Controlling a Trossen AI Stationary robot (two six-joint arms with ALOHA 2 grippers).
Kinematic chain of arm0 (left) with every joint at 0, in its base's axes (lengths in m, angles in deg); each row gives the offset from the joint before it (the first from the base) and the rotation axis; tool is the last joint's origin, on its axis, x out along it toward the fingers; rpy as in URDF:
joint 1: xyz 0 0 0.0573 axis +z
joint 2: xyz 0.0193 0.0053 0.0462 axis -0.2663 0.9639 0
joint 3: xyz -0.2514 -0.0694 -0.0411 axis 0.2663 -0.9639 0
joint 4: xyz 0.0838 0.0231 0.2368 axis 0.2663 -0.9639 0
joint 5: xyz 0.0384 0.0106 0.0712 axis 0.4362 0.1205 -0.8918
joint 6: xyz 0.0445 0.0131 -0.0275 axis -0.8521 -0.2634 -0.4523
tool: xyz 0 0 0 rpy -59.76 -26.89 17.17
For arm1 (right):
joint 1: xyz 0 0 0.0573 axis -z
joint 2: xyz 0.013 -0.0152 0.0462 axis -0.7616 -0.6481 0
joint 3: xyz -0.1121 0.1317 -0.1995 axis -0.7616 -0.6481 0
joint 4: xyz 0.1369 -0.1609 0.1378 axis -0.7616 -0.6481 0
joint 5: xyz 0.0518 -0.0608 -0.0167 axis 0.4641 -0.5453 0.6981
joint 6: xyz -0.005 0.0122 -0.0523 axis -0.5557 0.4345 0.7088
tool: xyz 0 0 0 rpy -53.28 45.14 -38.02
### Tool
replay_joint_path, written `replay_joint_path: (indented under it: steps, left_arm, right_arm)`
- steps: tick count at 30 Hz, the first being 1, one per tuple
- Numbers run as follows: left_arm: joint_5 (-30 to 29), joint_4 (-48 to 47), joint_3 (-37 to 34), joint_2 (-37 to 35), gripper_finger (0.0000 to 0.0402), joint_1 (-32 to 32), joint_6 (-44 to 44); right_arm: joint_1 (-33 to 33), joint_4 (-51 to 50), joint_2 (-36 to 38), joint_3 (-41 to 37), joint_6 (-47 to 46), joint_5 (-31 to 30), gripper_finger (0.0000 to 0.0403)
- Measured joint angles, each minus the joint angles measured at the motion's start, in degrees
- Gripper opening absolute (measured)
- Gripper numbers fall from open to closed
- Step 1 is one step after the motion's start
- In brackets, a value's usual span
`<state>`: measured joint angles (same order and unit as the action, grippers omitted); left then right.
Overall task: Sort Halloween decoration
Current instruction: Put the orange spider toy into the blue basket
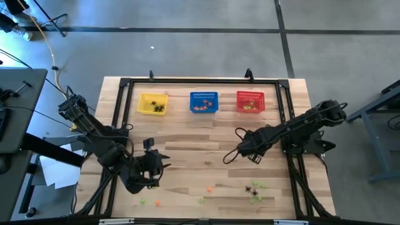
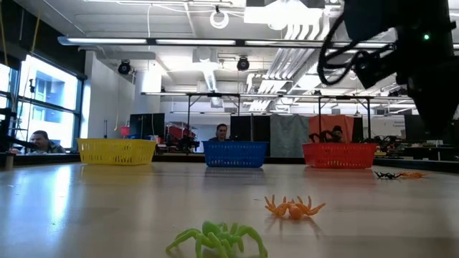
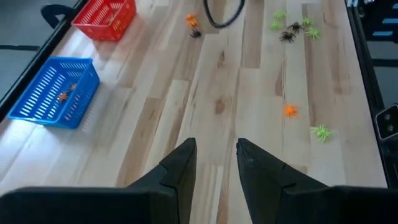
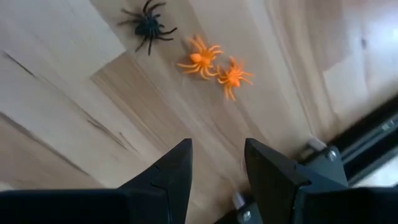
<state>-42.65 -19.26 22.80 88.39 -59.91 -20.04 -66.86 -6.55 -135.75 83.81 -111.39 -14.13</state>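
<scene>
Table (image 1: 187, 140): your widest bare stretch of wood runs across the middle, between the basket row at the far edge and the trinkets scattered along the near edge.
Frame (image 1: 284, 94): a black rail borders the tabletop on all sides; it shows close to the right arm's fingers in the right wrist view.
Baskets: yellow basket (image 1: 152, 104), blue basket (image 1: 204, 101) and red basket (image 1: 250, 100) sit in one line by the far rail, apart from each other, each with a few pieces inside.
Left gripper (image 3: 215, 163): you have it over bare wood at the near left; fingers parted with a narrow gap, nothing between them.
Right gripper (image 4: 217, 165): right of centre; fingers apart, holding nothing.
Halloween decoration: a black spider (image 4: 147, 25) and two orange spiders (image 4: 199, 59) lie just ahead of the right fingers; a green and black cluster (image 1: 255, 189) lies near the front right edge.
</scene>
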Motion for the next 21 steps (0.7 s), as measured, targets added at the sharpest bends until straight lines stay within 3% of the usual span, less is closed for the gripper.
replay_joint_path:
  steps: [7,21]
  left_arm:
    - [-0.43,0.02,0.0,0.0,0.0101,0.0,-0.02]
    - [-4.42,0.01,0.0,0.02,0.0101,0.02,-0.07]
  right_arm:
    - [0.13,5.84,0.02,-7.37,2.02,-0.94,0.0142]
    - [2.93,17.06,0.11,-12.26,12.76,-6.0,0.0142]
